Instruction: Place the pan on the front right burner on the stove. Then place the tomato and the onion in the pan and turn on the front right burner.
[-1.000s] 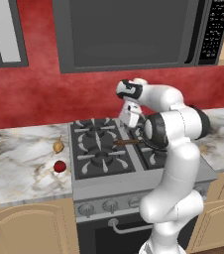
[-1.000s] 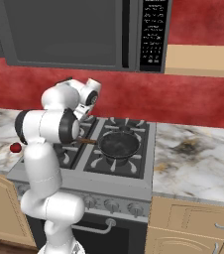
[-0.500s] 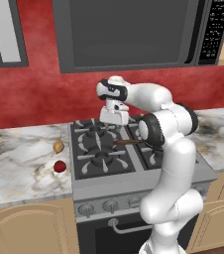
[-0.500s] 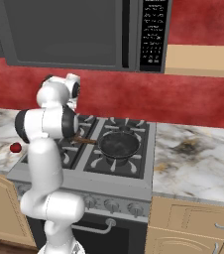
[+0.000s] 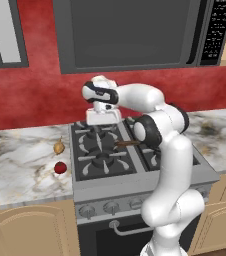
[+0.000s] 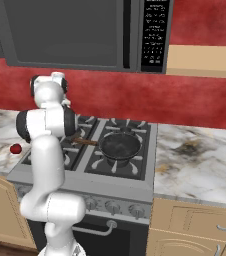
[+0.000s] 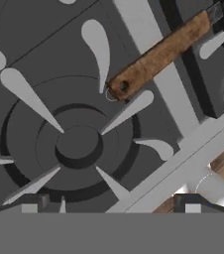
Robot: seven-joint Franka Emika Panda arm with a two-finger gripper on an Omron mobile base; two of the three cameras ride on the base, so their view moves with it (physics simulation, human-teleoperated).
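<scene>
so the pan (image 6: 119, 145) is sitting on the front right burner (image 6: 116, 156) of the stove (image 5: 135, 172), handle (image 7: 158, 53) poking left toward the middle of the cooktop. going by that, step 1 of the task looks done. what's left, as far as i can judge: both veggies and the knob.

the tomato (image 5: 60, 167) and the onion (image 5: 59, 147) are on the marble counter (image 5: 20, 165) left of the stove, onion further back, tomato closer to the front edge, the 2 near each other but not touching. neither is anywhere near the pan yet. in the right base view the tomato (image 6: 16, 148) peeks out just left of the arm.

the gripper (image 5: 103, 120) hangs over the left side of the stove, roughly above the back left grate, pointing down. it's empty, nothing between the fingers. whether they're spread or pressed together i honestly can't tell, since the hand view barely catches the tips at the bottom and the base views are too coarse.

hard to make out: the arm covers a good chunk of the pan in the left base view, so just the handle (image 5: 128, 143) shows there. the hand view looks straight down on a left burner with the handle end cutting across the top. the knobs (image 6: 112, 208) are tiny, no way to read which 1 is for front right or if it's turned.
</scene>
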